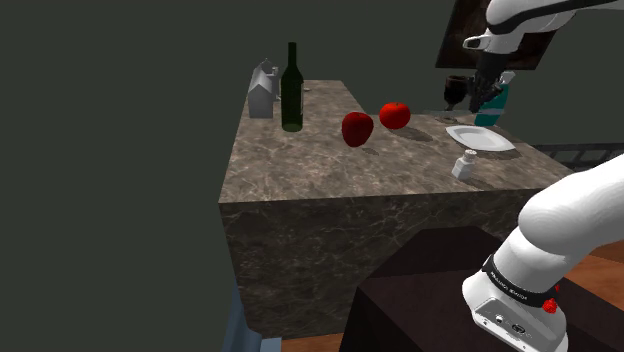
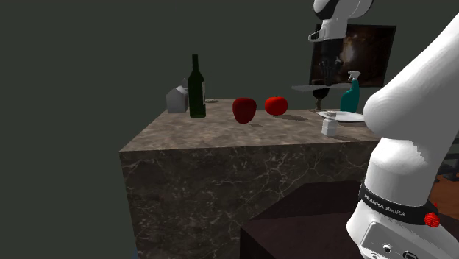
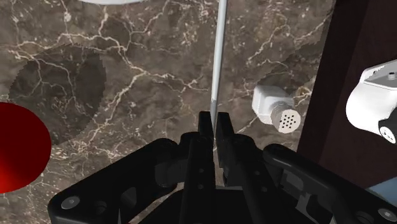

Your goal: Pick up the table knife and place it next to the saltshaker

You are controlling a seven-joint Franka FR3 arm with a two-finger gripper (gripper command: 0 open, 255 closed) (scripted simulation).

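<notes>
My gripper (image 3: 214,121) is shut on the table knife (image 3: 218,57), whose thin silvery blade sticks straight out from between the fingertips. It hangs over the marble counter (image 1: 330,165), beside the white plate (image 1: 480,138). From the second exterior view the knife (image 2: 312,87) lies level under the gripper (image 2: 324,82). The small white saltshaker (image 1: 465,163) stands near the counter's front right corner, in front of the plate. Seen from the wrist, the saltshaker (image 3: 277,108) lies just beside the blade.
Two red apples (image 1: 357,128) (image 1: 394,114) sit mid-counter. A dark wine bottle (image 1: 291,90) and a grey carton (image 1: 262,90) stand at the far left corner. A wine glass (image 1: 455,92) and a teal spray bottle (image 1: 493,105) stand behind the plate.
</notes>
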